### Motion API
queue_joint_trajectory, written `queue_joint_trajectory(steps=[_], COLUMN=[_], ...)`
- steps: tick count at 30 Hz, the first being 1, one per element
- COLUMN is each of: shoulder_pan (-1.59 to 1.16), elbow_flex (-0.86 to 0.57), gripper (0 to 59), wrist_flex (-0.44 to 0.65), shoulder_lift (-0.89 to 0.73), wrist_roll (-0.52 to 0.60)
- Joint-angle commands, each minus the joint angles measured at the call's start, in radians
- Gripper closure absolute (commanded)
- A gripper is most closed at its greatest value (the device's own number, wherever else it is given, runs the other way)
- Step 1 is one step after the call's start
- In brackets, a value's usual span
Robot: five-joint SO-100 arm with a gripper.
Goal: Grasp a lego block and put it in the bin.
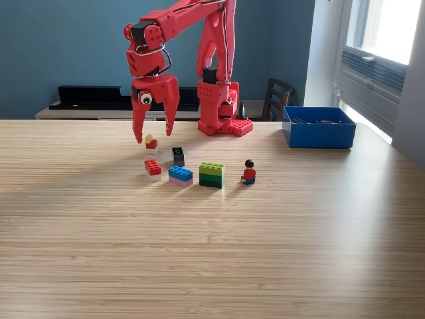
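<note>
Exterior view: red hand [153, 135], fingers apart and empty, hangs above the desk [212, 252]. Just below it lies a small red-and-cream piece [151, 143]; nearer the camera, a red-and-white block [153, 169]. The blue bin [318, 127] stands well apart, toward the view's right.

A lived-in room of a home or small office: behind the claw [153, 135] a teal painted wall [60, 46] with a low black shelf [93, 97], a dark wooden chair [277, 98] past the pale wood-grain surface [212, 252], and a bright window [388, 26] far toward the exterior view's right.
</note>
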Motion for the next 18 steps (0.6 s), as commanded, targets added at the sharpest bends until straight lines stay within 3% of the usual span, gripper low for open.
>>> queue_joint_trajectory(steps=[1,18], shoulder_pan=[0.023,0.097], elbow_flex=[0.029,0.041], gripper=[32.2,33.3], wrist_flex=[-0.034,-0.094], shoulder_lift=[0.064,0.066], wrist_roll=[-0.025,-0.084])
